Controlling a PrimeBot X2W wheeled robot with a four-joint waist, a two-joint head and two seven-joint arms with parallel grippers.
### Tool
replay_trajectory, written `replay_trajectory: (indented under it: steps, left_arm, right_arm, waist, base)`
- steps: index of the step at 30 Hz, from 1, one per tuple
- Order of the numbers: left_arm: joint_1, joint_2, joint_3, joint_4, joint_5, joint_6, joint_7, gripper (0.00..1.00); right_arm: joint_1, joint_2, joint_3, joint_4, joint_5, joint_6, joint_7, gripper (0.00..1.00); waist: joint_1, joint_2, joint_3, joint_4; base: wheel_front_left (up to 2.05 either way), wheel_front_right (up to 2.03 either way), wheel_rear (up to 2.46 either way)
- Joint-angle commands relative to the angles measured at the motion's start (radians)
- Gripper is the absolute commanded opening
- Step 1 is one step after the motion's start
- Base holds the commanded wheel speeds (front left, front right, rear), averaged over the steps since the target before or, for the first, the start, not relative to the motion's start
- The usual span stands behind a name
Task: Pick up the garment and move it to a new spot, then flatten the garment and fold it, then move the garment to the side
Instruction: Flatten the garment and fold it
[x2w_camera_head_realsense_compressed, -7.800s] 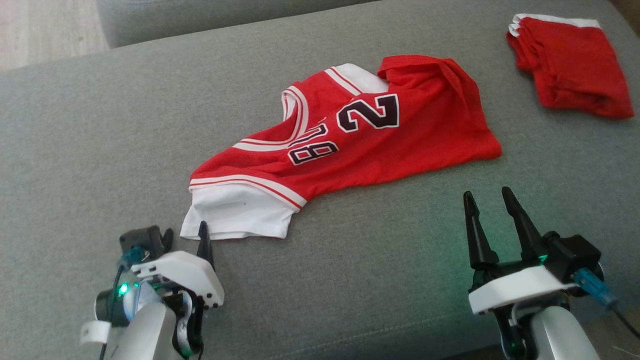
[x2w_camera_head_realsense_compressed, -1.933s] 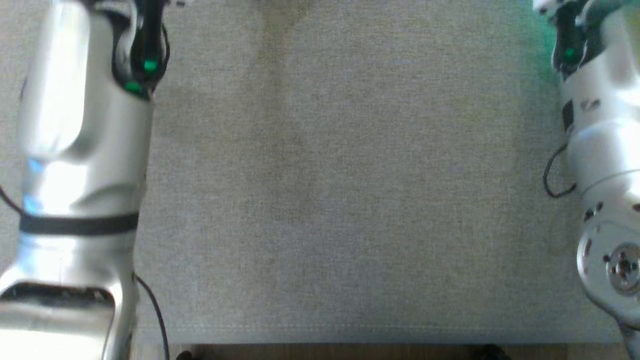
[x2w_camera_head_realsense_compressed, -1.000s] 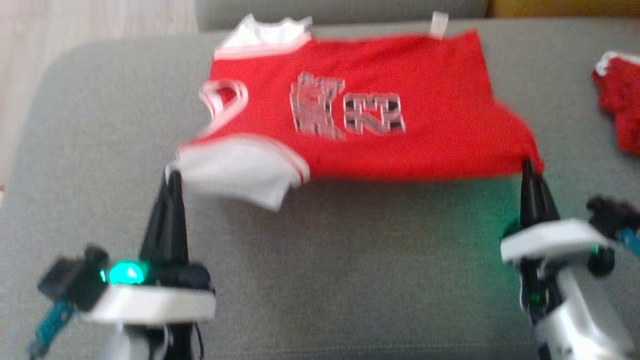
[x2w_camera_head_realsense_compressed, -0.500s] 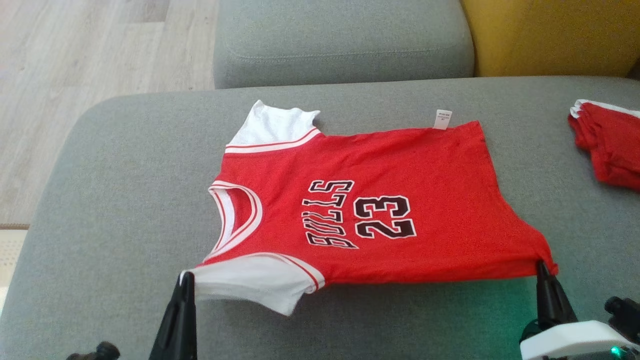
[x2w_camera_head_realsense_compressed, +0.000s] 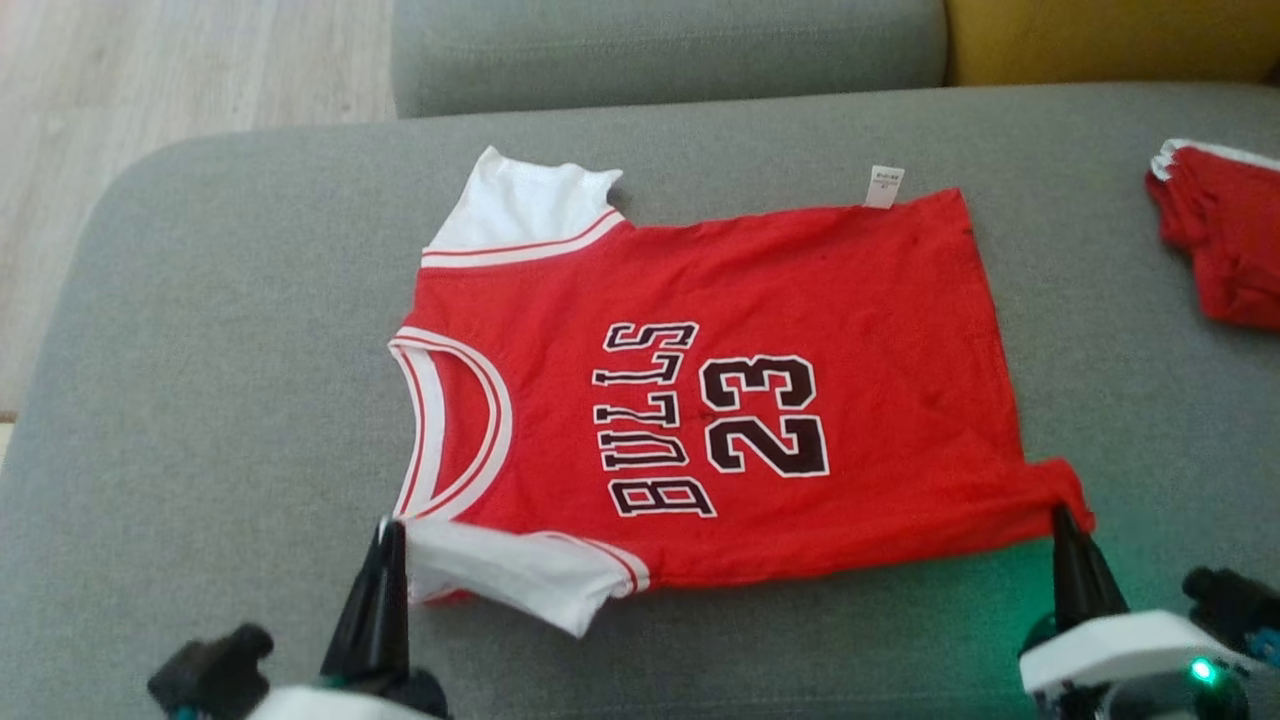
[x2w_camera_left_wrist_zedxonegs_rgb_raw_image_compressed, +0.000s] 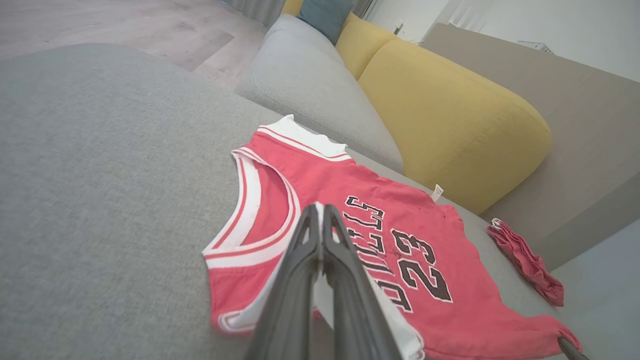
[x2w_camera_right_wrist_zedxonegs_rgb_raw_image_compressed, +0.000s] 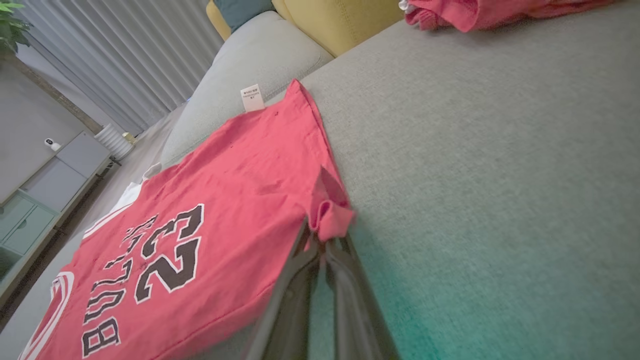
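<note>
Between left pincer (x2w_camera_head_realsense_compressed: 389, 528) and right pincer (x2w_camera_head_realsense_compressed: 1062, 514) — jersey (x2w_camera_head_realsense_compressed: 760, 300) stretched, corners clamped.

The grey cushion (x2w_camera_head_realsense_compressed: 200, 300) carries a red jersey (x2w_camera_head_realsense_compressed: 850, 300) spread flat at its centre and a folded red garment (x2w_camera_head_realsense_compressed: 1220, 250) at three o'clock.

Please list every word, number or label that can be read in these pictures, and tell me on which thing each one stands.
"BULLS": black letters, outlined white, on the red jersey.
"23": black number beside it, on the same jersey.
White tag at the jersey's edge: printed, but too small to read.
</note>
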Motion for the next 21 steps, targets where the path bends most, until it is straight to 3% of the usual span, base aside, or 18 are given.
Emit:
replay_trajectory:
  steps: [1, 12, 21]
  left_arm:
    - [-0.069, -0.003, 0.026, -0.02, 0.0, -0.009, -0.017, 0.0]
    - [-0.391, -0.009, 0.057, 0.255, 0.01, -0.029, -0.068, 0.0]
    - [-0.549, -0.011, 0.103, 0.416, 0.063, -0.041, -0.08, 0.0]
  right_arm:
    - [-0.05, -0.007, 0.032, -0.027, 0.005, -0.001, -0.014, 0.0]
    - [-0.224, -0.007, 0.074, 0.087, 0.035, -0.001, -0.06, 0.0]
    - [-0.382, -0.007, 0.116, 0.242, 0.056, -0.001, -0.112, 0.0]
  waist:
    - [0.0001, -0.0001, 0.009, -0.003]
    - [0.0001, -0.0001, 0.093, -0.031]
    - [0.0001, -0.0001, 0.164, -0.044]
  base:
    - [0.0, 0.0, 0.0]
    - [0.0, 0.0, 0.0]
    - [0.0, 0.0, 0.0]
